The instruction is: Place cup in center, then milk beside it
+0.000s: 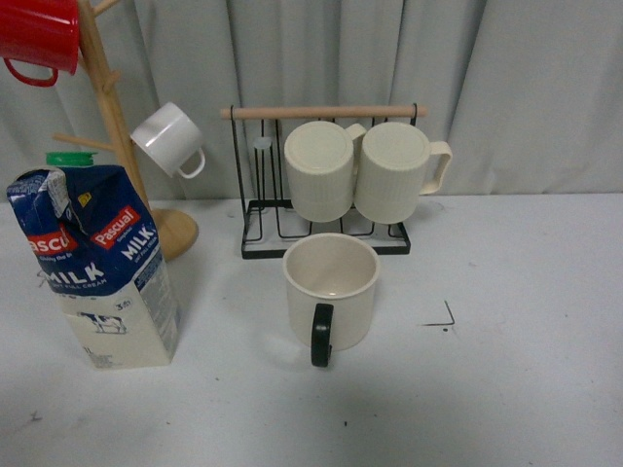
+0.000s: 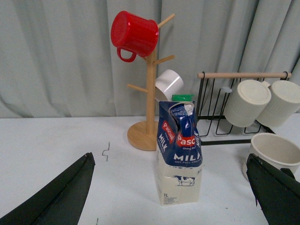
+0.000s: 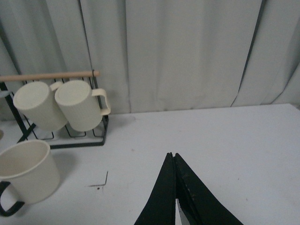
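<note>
The cup [image 1: 331,287], cream with a black handle [image 1: 321,336] facing me, stands upright mid-table, left of a black corner mark [image 1: 443,316] of the center [image 1: 409,292]. The milk [image 1: 97,263] stands upright at the left, apart from the cup. Neither gripper shows in the front view. In the left wrist view my left gripper [image 2: 169,157] is open and empty, with the milk [image 2: 180,154] ahead between its fingers [image 2: 61,197] and the cup [image 2: 274,150] by the right one. My right gripper [image 3: 172,154] is shut and empty above bare table, right of the cup [image 3: 26,171].
A wooden mug tree [image 1: 117,136] with a red mug [image 1: 39,34] and a small white mug [image 1: 167,138] stands behind the milk. A black wire rack [image 1: 326,238] holding two ribbed cream mugs [image 1: 360,170] stands just behind the cup. A grey curtain closes the back.
</note>
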